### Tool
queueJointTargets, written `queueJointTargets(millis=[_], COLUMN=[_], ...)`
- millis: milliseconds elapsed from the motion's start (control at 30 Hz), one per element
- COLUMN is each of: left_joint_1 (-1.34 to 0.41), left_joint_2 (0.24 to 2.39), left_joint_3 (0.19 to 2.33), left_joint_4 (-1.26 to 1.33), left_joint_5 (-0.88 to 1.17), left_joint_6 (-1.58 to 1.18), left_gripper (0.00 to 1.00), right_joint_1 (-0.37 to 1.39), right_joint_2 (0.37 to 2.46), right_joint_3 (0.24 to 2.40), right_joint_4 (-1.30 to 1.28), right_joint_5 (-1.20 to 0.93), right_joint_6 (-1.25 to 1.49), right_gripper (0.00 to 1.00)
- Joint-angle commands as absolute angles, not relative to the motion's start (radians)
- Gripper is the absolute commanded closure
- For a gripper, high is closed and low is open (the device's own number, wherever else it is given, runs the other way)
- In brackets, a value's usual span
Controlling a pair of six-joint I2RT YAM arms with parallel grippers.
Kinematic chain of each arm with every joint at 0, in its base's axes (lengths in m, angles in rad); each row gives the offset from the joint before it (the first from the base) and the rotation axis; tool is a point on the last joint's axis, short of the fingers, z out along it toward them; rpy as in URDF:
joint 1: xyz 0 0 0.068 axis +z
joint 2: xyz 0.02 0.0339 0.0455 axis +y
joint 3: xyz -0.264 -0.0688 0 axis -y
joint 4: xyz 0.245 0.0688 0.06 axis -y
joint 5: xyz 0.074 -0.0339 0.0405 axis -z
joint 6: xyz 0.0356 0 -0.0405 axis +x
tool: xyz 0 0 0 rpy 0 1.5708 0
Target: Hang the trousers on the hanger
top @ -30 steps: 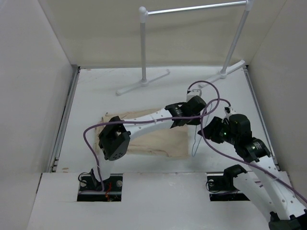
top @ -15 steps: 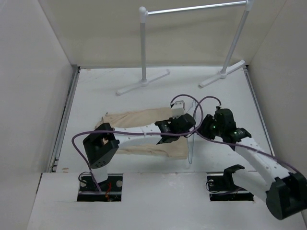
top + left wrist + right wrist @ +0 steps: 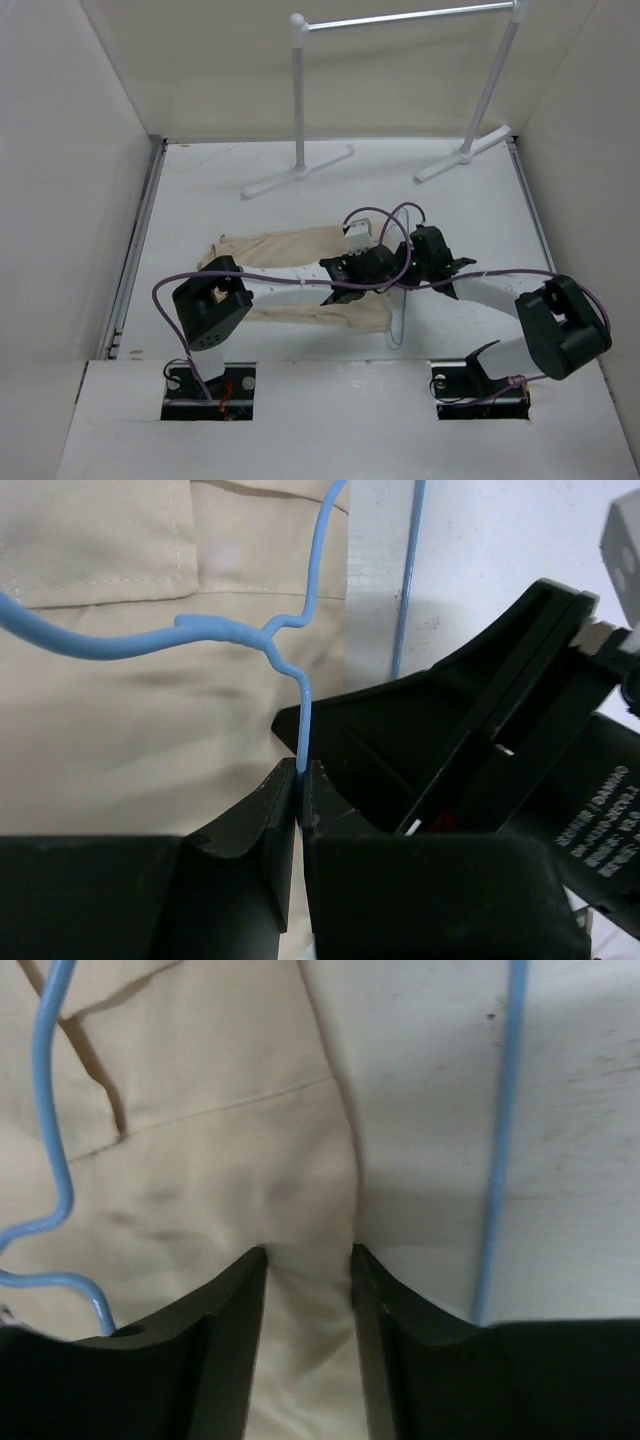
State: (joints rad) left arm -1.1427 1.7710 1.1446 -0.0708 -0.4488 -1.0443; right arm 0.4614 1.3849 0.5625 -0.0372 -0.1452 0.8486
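With the left gripper clamping the hanger, the right gripper, just swung in from the right, is straddling the trousers at their edge, jaws apart, likely readying a pinch.

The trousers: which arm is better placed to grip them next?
Right. The right claw, open, straddles the edge of the trousers, with cloth between its fingers, ready to pinch. The left claw is shut on the hanger, so it is occupied.
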Motion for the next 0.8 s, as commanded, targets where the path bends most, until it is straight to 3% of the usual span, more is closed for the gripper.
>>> queueJointTargets(millis=[0, 67, 133, 333, 767], left_joint_1=[-1.142, -1.136, -1.128, -1.105, -0.955], left_joint_2=[1.732, 1.720, 1.700, 1.589, 1.273], left_joint_3=[1.135, 1.124, 1.109, 1.014, 0.831], left_joint_4=[-0.041, -0.044, -0.055, -0.147, -0.414], left_joint_5=[-0.472, -0.477, -0.485, -0.532, -0.681], left_joint_6=[-1.063, -1.063, -1.062, -1.051, -1.026], left_gripper=[1.00, 1.00, 1.00, 1.00, 1.00], right_joint_1=[0.490, 0.478, 0.432, 0.292, 0.212], right_joint_2=[1.419, 1.376, 1.294, 1.109, 1.078], right_joint_3=[0.528, 0.503, 0.499, 0.566, 0.552], right_joint_4=[0.078, 0.107, 0.100, -0.072, -0.155], right_joint_5=[-0.158, -0.173, -0.182, -0.233, -0.222], right_joint_6=[0.891, 0.914, 0.908, 0.852, 0.824], right_gripper=[0.71, 0.87, 0.90, 0.93, 0.94])
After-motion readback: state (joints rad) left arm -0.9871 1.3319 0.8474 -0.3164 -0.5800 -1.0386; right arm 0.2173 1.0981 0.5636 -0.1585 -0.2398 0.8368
